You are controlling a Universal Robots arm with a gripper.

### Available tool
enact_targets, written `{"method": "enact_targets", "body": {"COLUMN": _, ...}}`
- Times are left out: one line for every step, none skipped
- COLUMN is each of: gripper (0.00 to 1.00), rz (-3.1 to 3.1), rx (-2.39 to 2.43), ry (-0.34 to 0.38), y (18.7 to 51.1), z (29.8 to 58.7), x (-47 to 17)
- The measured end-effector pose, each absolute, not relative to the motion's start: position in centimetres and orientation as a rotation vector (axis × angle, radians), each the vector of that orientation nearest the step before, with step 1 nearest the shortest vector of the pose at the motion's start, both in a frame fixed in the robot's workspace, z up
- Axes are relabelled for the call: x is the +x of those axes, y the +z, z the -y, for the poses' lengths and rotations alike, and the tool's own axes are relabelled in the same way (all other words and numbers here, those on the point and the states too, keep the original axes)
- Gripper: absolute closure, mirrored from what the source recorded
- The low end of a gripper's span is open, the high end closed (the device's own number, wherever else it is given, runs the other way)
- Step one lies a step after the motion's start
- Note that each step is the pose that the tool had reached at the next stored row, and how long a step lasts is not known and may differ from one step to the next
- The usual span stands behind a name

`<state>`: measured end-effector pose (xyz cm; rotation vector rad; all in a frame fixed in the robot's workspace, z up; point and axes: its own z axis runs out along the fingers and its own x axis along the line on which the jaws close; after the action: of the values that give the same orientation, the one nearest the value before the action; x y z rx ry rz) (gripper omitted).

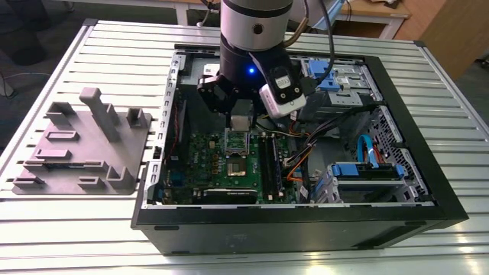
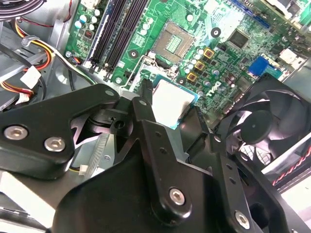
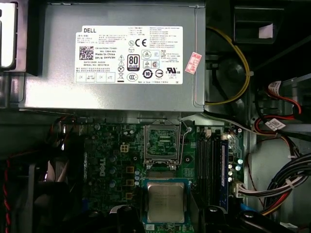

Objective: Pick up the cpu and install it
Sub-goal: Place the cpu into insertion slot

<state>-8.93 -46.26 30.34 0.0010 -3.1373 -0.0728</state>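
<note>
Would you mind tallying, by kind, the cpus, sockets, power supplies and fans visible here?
cpu: 1
socket: 1
power supply: 1
fan: 1
Total: 4

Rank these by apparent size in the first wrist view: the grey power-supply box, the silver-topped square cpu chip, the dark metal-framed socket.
1. Largest by far: the grey metal power-supply box.
2-3. Unranked: the silver-topped square cpu chip and the dark metal-framed socket look about alike, and the chip sits nearer the camera.
</note>
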Motion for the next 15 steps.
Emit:
{"method": "enact_targets", "body": {"gripper": 0.53, "rz": 3.137, "rx": 0.001, "ry": -0.073, "y": 30.31, "z": 46.26, "x": -8.93}}
{"method": "enact_targets", "body": {"gripper": 0.53, "rz": 3.137, "rx": 0.001, "ry": -0.073, "y": 30.28, "z": 46.26, "x": -8.93}}
{"method": "enact_targets", "body": {"gripper": 0.53, "rz": 3.137, "rx": 0.001, "ry": -0.073, "y": 30.25, "z": 46.26, "x": -8.93}}
{"method": "enact_targets", "body": {"gripper": 0.53, "rz": 3.137, "rx": 0.001, "ry": -0.073, "y": 30.2, "z": 46.26, "x": -8.93}}
{"method": "enact_targets", "body": {"gripper": 0.53, "rz": 3.137, "rx": 0.001, "ry": -0.073, "y": 30.15, "z": 46.26, "x": -8.93}}
{"method": "enact_targets", "body": {"gripper": 0.53, "rz": 3.137, "rx": 0.001, "ry": -0.073, "y": 30.1, "z": 46.26, "x": -8.93}}
{"method": "enact_targets", "body": {"gripper": 0.53, "rz": 3.137, "rx": 0.001, "ry": -0.073, "y": 30.04, "z": 46.26, "x": -8.93}}
{"method": "enact_targets", "body": {"gripper": 0.53, "rz": 3.137, "rx": 0.001, "ry": -0.073, "y": 29.98, "z": 46.26, "x": -8.93}}
{"method": "enact_targets", "body": {"gripper": 0.53, "rz": 3.137, "rx": 0.001, "ry": -0.073, "y": 29.91, "z": 46.26, "x": -8.93}}
{"method": "enact_targets", "body": {"gripper": 0.53, "rz": 3.137, "rx": 0.001, "ry": -0.073, "y": 29.84, "z": 46.26, "x": -8.93}}
{"method": "enact_targets", "body": {"gripper": 0.53, "rz": 3.137, "rx": 0.001, "ry": -0.073, "y": 29.77, "z": 46.26, "x": -8.93}}
{"method": "enact_targets", "body": {"gripper": 0.53, "rz": 3.137, "rx": 0.001, "ry": -0.073, "y": 29.69, "z": 46.26, "x": -8.94}}
{"method": "enact_targets", "body": {"gripper": 0.53, "rz": 3.137, "rx": 0.001, "ry": -0.073, "y": 29.61, "z": 46.28, "x": -8.94}}
{"method": "enact_targets", "body": {"gripper": 0.53, "rz": 3.137, "rx": 0.001, "ry": -0.072, "y": 29.53, "z": 46.33, "x": -8.95}}
{"method": "enact_targets", "body": {"gripper": 0.53, "rz": 3.137, "rx": 0.001, "ry": -0.072, "y": 29.43, "z": 46.4, "x": -8.95}}
